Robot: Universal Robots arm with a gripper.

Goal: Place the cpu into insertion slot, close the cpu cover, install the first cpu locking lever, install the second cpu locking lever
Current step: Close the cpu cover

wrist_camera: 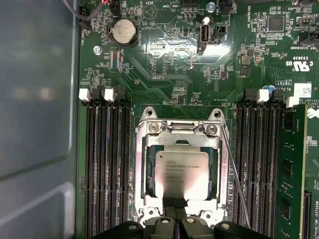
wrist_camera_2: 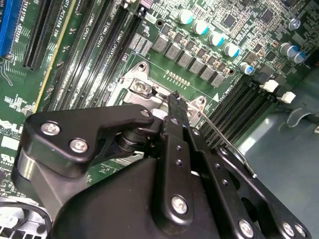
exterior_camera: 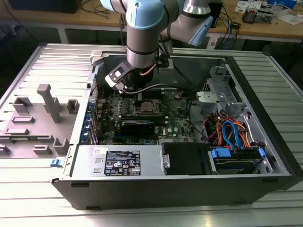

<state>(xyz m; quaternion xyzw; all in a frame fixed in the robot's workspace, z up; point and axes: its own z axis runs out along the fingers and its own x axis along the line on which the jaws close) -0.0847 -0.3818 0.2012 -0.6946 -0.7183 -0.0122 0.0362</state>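
- cpu (wrist_camera: 181,174): flat in slot (wrist_camera: 149,179), mid-board (wrist_camera: 164,55), between the memory-slot banks; square to its walls
- cover (wrist_camera: 139,164): down around the cpu; chip top shows through the cut-out
- lever (wrist_camera: 234,174): thin wire along one edge of the cover; angled away, apparently not latched
- gripper (wrist_camera: 174,203): fingers pressed together, pinching nothing; tip at the cover's edge, beside the lever
- Handling, judged: lever step in hand; bear on the wire alone, push steadily down and inward under its catch; keep the tip off the chip top and board parts
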